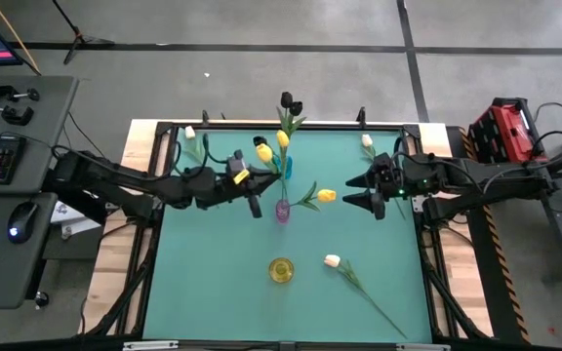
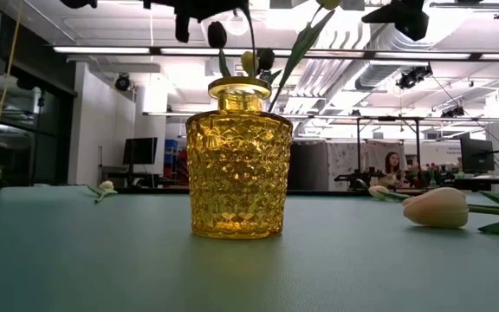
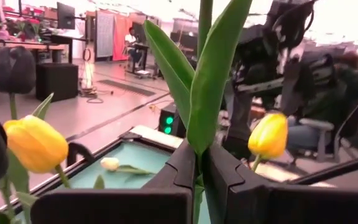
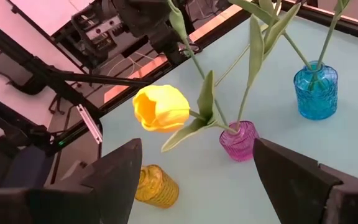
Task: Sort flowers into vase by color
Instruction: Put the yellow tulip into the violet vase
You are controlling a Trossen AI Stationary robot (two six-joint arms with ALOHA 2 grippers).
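Yellow tulip [image 4: 161,107], full bud on a thin green stem with long leaves, leans out of the pink vase [image 4: 240,140] toward the right gripper [image 1: 373,189]; its stem foot sits inside the vase mouth. A second yellow tulip [image 3: 35,144] and a third [image 1: 282,138] stand near the pink vase, on the blue vase [image 4: 316,90] side; which vase holds them cannot be told. The left gripper [image 1: 253,204] hovers just beside the pink vase, its fingers [image 3: 178,171] clamped shut on a green stem with leaves [image 3: 210,81]. The right gripper hangs on the far side of the pink vase from the left one, jaws spread wide and holding nothing, the leaning bud between it and the vase. Black tulips [image 1: 289,102] rise beyond the blue vase. The amber vase [image 2: 237,160] stands nearer the table's front edge than the pink vase, apparently empty. A pale tulip [image 1: 333,260] lies flat on the green mat [image 1: 203,283] beside the amber vase; two more pale ones [image 1: 190,133] and [image 1: 367,141] lie well away from the pink vase, near the mat's far corners.
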